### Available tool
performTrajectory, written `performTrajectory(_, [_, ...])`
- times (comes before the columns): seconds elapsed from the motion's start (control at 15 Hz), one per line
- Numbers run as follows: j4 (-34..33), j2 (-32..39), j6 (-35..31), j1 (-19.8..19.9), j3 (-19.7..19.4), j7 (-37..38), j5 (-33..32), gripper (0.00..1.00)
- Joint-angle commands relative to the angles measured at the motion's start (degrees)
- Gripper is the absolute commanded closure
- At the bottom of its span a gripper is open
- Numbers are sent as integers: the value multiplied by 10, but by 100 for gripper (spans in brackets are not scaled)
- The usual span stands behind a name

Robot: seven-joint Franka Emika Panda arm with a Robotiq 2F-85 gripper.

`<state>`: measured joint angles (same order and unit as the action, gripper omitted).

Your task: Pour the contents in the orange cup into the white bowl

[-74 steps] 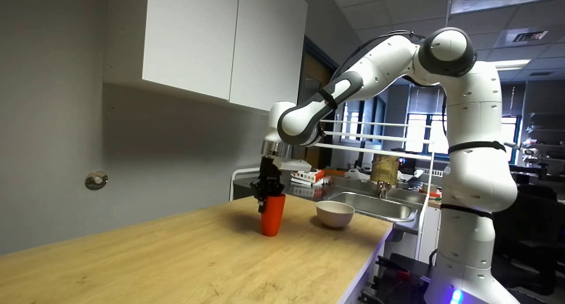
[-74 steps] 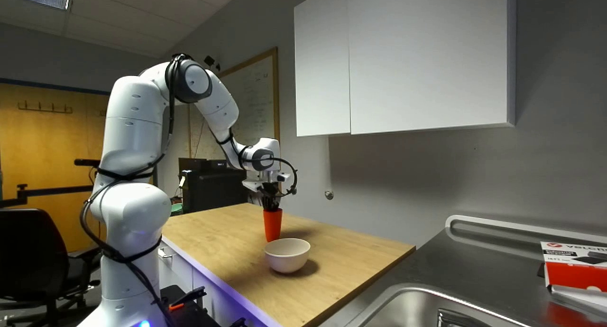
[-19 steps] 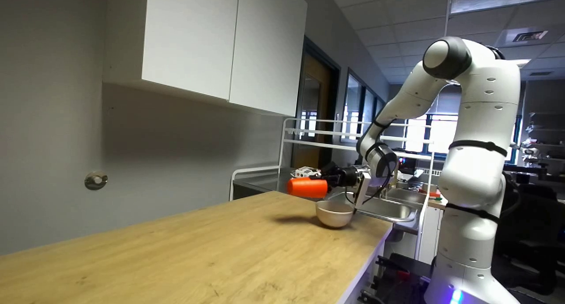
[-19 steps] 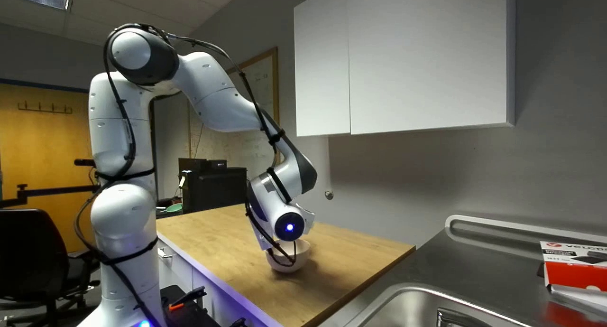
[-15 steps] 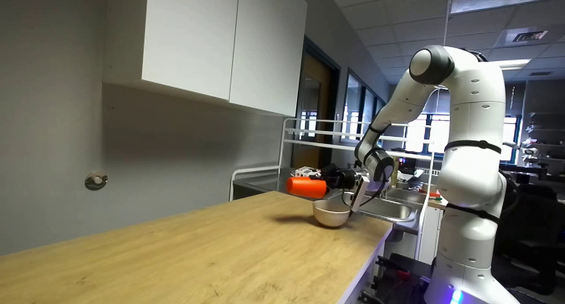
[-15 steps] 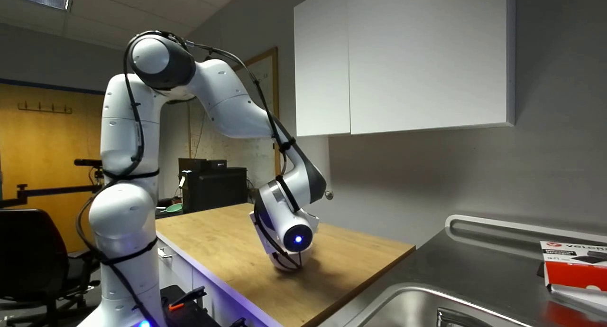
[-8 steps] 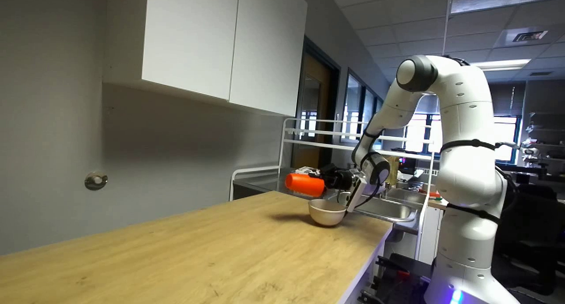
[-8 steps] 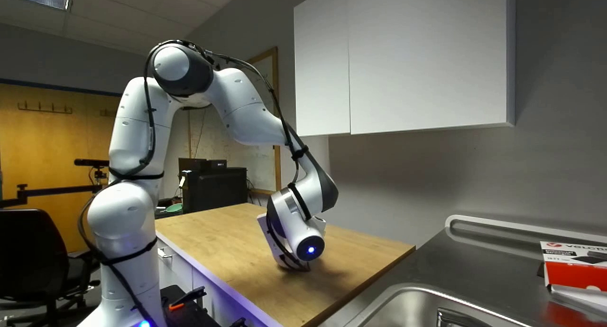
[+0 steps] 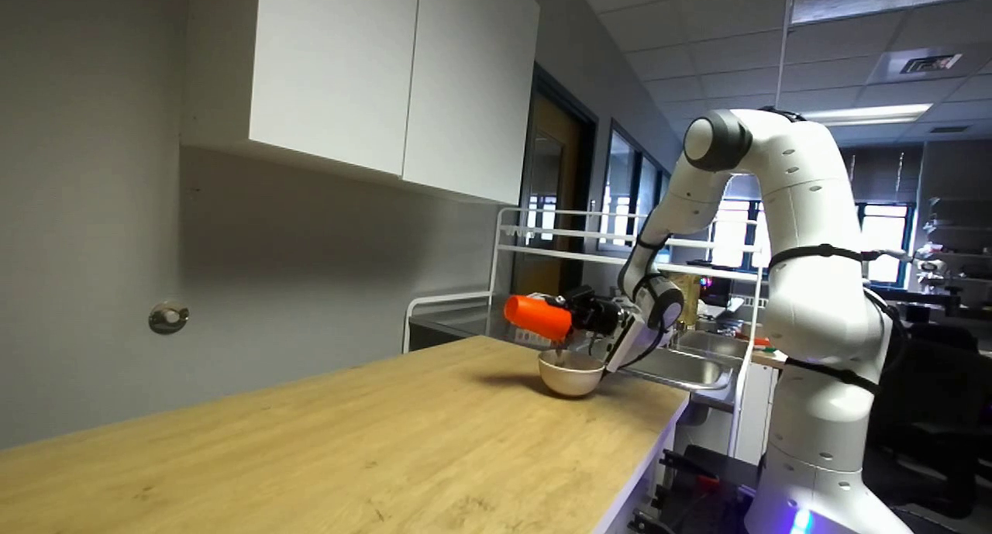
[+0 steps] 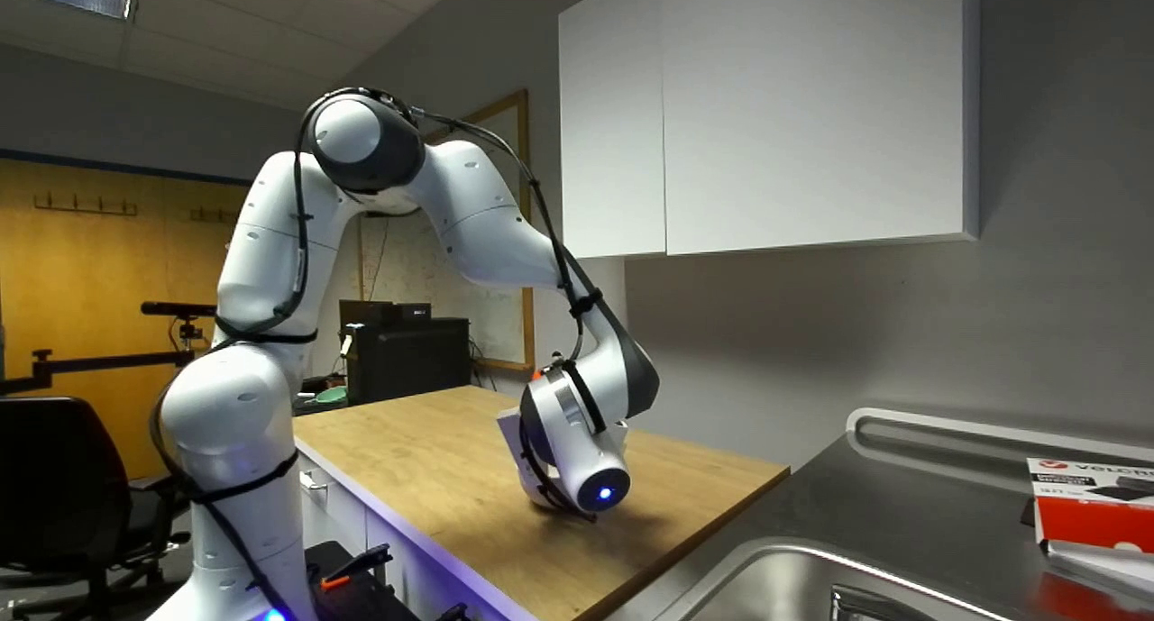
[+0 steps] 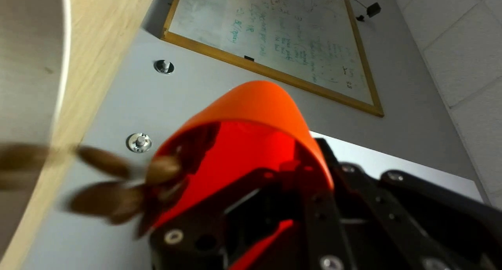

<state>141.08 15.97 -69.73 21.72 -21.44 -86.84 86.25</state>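
Note:
My gripper [image 11: 325, 176] is shut on the wall of the orange cup [image 11: 259, 101], with finger parts inside and outside its rim. In an exterior view the cup [image 9: 536, 317] is held tilted past level above the white bowl [image 9: 571, 379], its mouth lower and toward the bowl. Blurred brown nut-like pieces [image 11: 106, 199] spill from the cup's mouth. A few brown bits [image 9: 559, 353] show between cup and bowl. The bowl stands upright on the counter; part of it shows large in the wrist view [image 11: 29, 66]. My hand hides most of cup and bowl in an exterior view.
The wooden counter [image 9: 349, 441] borders a grey wall. A white wall cabinet [image 9: 333, 69] hangs above. A metal sink [image 10: 811, 585] and a red-and-white box [image 10: 1091, 513] lie beyond the counter's end. The white plate on my wrist [image 9: 626, 346] is close beside the bowl's rim.
About five seconds ago the cup stood upright on the counter. Since then it has been lifted and tipped over the bowl. In the last second it tilted further, pieces came out, and the bowl shifted slightly.

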Motion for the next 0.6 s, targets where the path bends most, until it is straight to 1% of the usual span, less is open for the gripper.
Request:
performTrajectory(0.0, [-18,19,35,8,-4,-11,-4,99])
performTrajectory(0.53, [-32,36,66,7,-3,-35,-12,99])
